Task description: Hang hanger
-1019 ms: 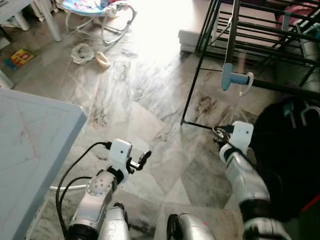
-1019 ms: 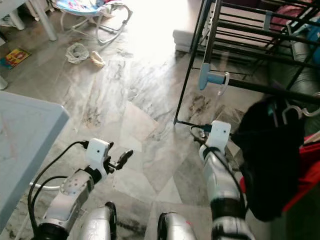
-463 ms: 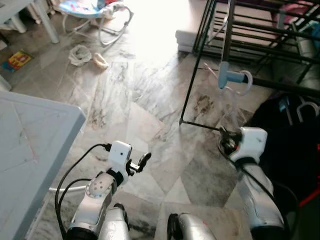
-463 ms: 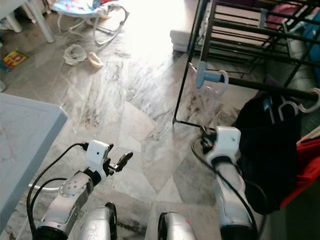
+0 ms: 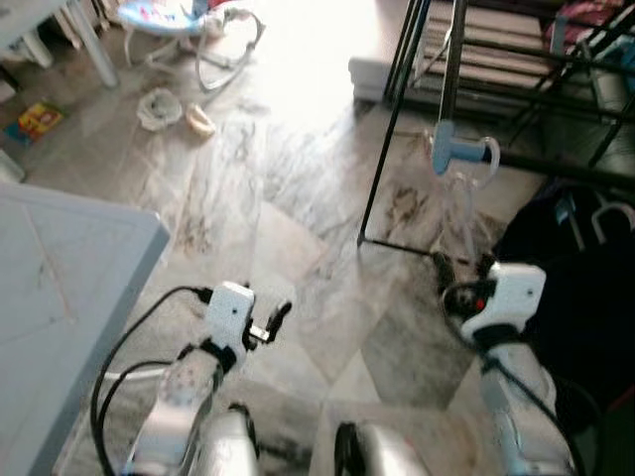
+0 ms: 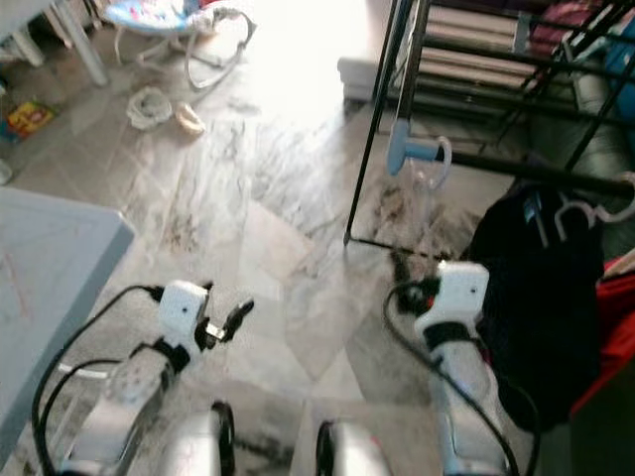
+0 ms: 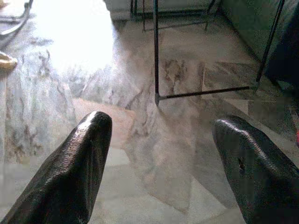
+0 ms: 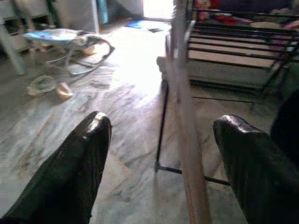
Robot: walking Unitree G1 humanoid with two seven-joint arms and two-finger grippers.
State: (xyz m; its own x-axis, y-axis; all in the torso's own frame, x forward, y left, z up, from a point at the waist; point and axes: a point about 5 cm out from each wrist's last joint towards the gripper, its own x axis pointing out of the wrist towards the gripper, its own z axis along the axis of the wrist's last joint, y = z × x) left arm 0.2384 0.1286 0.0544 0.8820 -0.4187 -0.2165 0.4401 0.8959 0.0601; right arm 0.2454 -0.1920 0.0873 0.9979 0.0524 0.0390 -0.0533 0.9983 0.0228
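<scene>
My right gripper (image 8: 154, 154) has its jaws spread, empty, low right of centre beside the rack (image 5: 397, 129). The hanger (image 5: 474, 164) dangles upper right; I'd draw back slowly, leaving it hung. Left gripper (image 7: 159, 154) spread, idle.

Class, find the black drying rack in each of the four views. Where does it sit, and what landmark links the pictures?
Left eye view: drying rack at upper right.
Right eye view: upper right.
Left wrist view: ahead, between the fingers.
Right wrist view: ahead, between the fingers.
Shared landmark: its corner foot, where leg meets floor bar.
</scene>
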